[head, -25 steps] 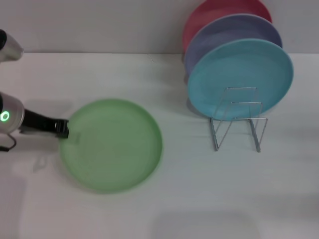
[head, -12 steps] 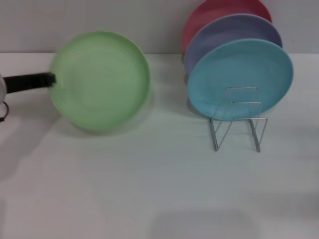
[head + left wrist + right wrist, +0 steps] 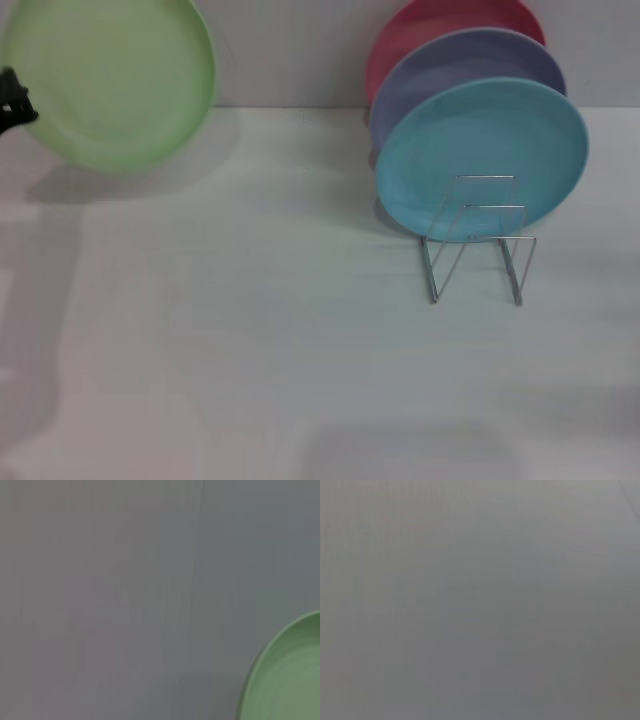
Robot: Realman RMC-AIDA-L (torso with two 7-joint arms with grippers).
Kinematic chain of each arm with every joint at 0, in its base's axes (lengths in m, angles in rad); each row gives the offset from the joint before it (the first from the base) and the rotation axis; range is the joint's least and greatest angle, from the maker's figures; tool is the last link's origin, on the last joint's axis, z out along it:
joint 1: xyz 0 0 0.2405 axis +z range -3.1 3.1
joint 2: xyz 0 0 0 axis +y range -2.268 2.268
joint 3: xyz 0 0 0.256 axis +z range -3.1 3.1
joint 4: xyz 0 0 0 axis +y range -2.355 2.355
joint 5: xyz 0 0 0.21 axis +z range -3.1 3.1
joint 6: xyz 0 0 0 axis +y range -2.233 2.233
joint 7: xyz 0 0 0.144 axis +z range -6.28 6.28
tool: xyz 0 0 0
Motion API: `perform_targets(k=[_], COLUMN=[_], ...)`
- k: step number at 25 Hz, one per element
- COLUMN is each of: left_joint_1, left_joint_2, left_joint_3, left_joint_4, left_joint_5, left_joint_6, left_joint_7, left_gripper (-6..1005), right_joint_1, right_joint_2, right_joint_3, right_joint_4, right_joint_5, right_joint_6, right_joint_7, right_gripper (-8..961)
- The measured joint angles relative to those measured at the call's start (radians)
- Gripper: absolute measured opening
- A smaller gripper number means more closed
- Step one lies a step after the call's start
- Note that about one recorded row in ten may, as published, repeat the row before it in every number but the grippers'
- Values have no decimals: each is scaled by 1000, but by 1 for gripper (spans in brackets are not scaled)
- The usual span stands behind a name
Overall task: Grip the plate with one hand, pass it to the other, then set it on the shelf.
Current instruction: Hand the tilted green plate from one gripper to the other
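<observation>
The light green plate (image 3: 110,80) hangs in the air at the far left of the head view, lifted clear of the table and facing me. My left gripper (image 3: 14,106) shows only as a black tip at the left edge, shut on the plate's rim. The plate's edge (image 3: 285,680) also fills a corner of the left wrist view. The shelf (image 3: 478,240), a small silver wire rack, stands on the table at the right. My right gripper is out of view, and its wrist view shows only a blank grey surface.
A turquoise plate (image 3: 482,158) leans upright in the rack's back slots, with a lavender plate (image 3: 470,65) and a red plate (image 3: 440,20) behind it. The white table (image 3: 250,330) spreads out below, with a grey wall behind.
My left gripper has lifted the green plate off the table and carried it up and to the left, toward the head view's top left corner.
</observation>
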Motion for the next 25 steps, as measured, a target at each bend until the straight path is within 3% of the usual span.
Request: perform_targets(k=[1,2,3,7,10,12,13,17,20,25], left_joint_1=[11,26,26,24,29,38,38,37,34,56], left_joint_2=[1,2,2,3,4,5,5,-1,-3,-11], left_joint_3=[56,165,165,307,343,373,373,414,444,505], left_joint_4=[-3,-30,-30,-127,-189,-290,-290,-470,-555,-601], left_joint_5=[12,52,52,170,285,419,419,524,537,530], left_joint_6=[100,300,300,557,599,691,691,920,1029,1093], left_joint_7=[-1,-11,-11,-138,-337,-587,-587,-840,-935,-957], left_gripper=[32,32,32,32,32,32,32,31,31,31], right_joint_1=[0,0,0,-7,-20,-31,-36,-50,-55,-78], right_joint_2=[1,1,2,8,11,13,13,13,13,17], right_joint_3=[0,0,0,0,-3,-13,-21,-66,-111,-188], right_joint_4=[0,0,0,0,0,4,6,9,9,33], right_joint_5=[0,0,-1,-1,-3,-5,-5,-6,-6,-6], right_joint_6=[0,1,1,-5,-17,-21,-23,-30,-46,-96], right_joint_7=[0,0,0,-2,-2,-2,-2,-2,3,-2], right_gripper=[684,684,684,684,684,684,684,684,684,684])
